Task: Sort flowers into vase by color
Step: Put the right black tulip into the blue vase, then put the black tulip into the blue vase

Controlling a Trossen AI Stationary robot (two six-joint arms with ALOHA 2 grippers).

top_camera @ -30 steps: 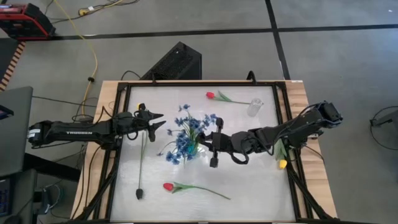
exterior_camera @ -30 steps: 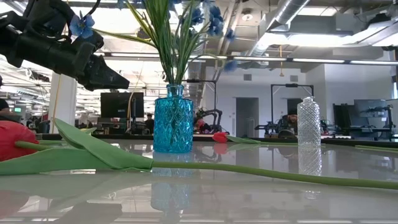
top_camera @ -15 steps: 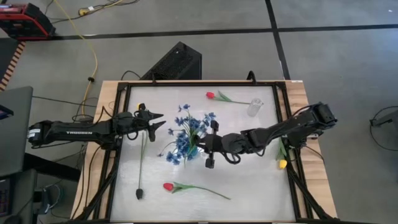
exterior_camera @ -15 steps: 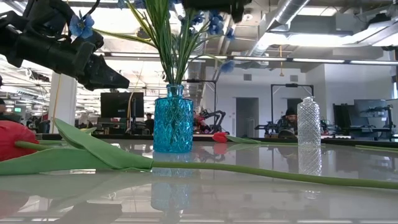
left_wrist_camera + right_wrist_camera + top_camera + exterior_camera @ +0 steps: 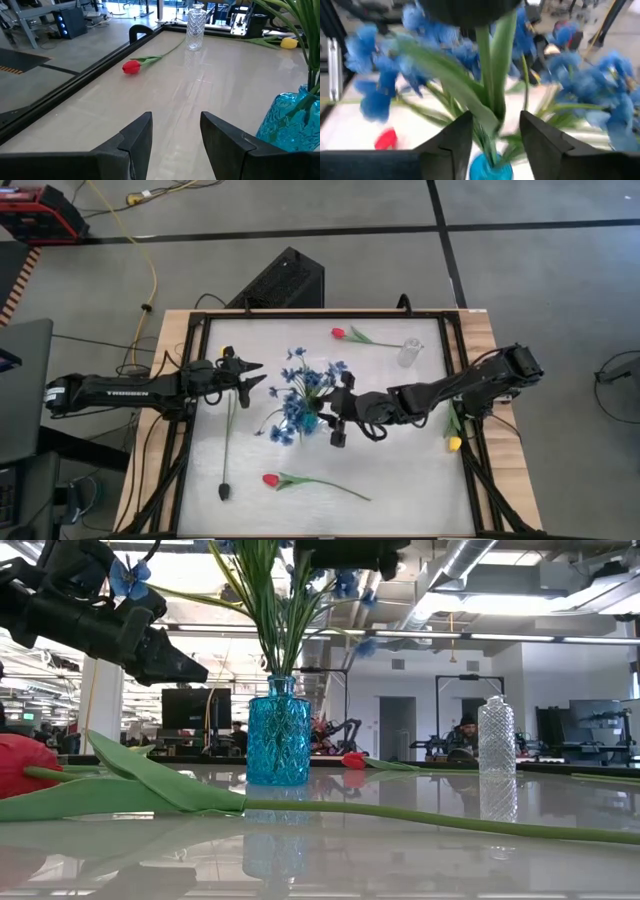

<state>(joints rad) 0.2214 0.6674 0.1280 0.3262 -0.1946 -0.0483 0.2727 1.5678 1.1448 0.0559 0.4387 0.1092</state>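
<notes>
Since a moment before, the right gripper (image 5: 338, 420) had slid a little further left, right up against the blue flowers (image 5: 303, 392) at the centre of the frame — and its fingers, pinched shut then, now stood parted with green stems between them, gripping nothing I could see. The blue sprays stood in the blue vase (image 5: 278, 739). The left gripper (image 5: 252, 373) hung open at centre left, empty. One red tulip (image 5: 272, 479) lay at lower centre, another (image 5: 339, 333) near the top, by the clear vase (image 5: 409, 352).
</notes>
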